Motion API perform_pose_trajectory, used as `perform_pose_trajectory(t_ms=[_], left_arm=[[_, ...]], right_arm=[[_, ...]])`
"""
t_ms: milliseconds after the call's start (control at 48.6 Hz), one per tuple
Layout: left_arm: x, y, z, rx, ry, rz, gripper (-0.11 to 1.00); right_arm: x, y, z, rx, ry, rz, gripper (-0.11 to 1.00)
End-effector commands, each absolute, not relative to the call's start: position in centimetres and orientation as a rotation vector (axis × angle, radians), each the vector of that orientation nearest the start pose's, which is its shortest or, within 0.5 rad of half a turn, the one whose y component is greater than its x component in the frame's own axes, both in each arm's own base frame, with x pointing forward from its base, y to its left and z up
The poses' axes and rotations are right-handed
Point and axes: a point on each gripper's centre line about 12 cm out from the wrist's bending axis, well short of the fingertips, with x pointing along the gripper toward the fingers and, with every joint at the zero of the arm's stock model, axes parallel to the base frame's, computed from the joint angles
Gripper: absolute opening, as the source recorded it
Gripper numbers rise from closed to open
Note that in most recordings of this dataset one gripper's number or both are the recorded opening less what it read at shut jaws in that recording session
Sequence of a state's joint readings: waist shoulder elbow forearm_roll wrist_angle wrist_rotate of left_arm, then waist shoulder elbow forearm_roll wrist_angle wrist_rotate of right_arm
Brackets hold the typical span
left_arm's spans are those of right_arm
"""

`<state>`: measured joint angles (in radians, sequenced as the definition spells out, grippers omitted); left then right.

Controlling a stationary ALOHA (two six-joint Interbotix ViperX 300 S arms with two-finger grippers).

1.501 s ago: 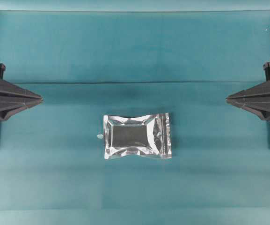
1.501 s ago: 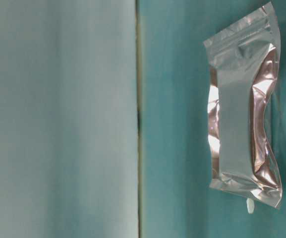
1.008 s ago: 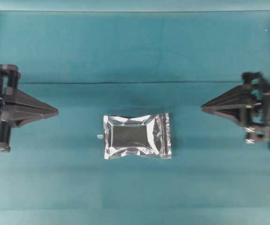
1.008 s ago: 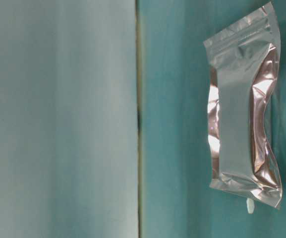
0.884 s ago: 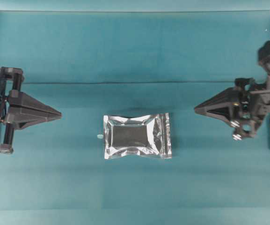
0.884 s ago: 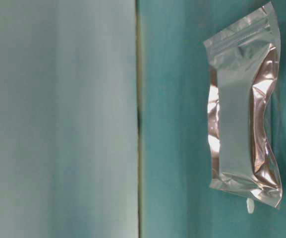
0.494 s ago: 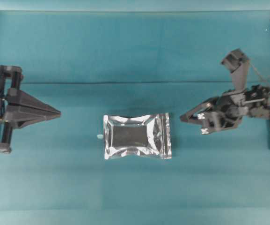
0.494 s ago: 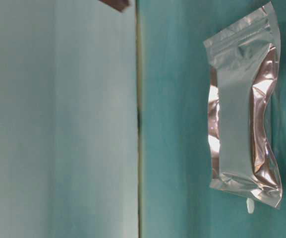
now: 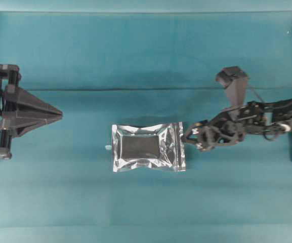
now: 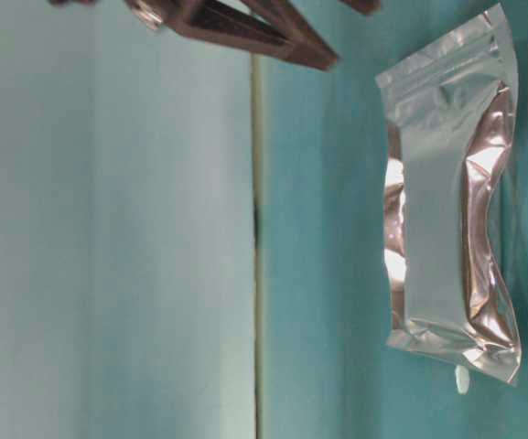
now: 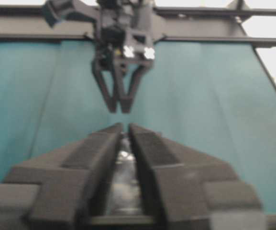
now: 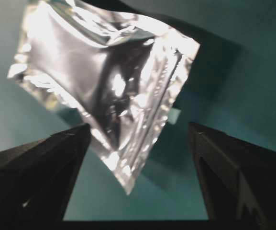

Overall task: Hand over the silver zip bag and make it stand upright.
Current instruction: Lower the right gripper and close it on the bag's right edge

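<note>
Left gripper (image 9: 59, 115) far left, well apart from everything, jaws parted only by a narrow slit. Silver zip bag (image 9: 148, 147) flat on teal tabletop (image 9: 146, 55) at centre, zip end rightward. Right gripper (image 9: 190, 136) just beside that zip end, jaws spread wide, empty.

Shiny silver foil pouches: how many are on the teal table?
1. The shiny silver foil pouch lies flat mid-table, its zip end toward the right arm's fingers. None seems hidden.
</note>
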<state>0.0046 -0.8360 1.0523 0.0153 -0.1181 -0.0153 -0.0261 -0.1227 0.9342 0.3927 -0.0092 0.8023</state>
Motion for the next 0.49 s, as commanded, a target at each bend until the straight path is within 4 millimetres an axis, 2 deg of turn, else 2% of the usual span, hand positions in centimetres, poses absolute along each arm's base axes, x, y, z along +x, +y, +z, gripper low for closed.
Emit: perform_pose_trajectory(t_ms=[0, 62, 329, 473], left_arm=[[23.1, 0.5, 30.4, 0.0, 0.086, 0.021, 0.41], [23.1, 0.6, 30.3, 0.0, 0.094, 0.027, 0.44], [22.9, 0.9, 30.1, -0.001, 0.112, 0.04, 0.43], [22.8, 1.0, 30.0, -0.001, 0.123, 0.045, 0.43]], right_arm=[[32.5, -0.8, 12.9, 1.155, 0.66, -0.504, 0.97], [32.9, -0.9, 12.4, 1.162, 0.652, -0.513, 0.97], [34.1, -0.7, 10.0, 1.181, 0.637, -0.546, 0.97], [34.6, -0.7, 9.7, 1.178, 0.627, -0.543, 0.97]])
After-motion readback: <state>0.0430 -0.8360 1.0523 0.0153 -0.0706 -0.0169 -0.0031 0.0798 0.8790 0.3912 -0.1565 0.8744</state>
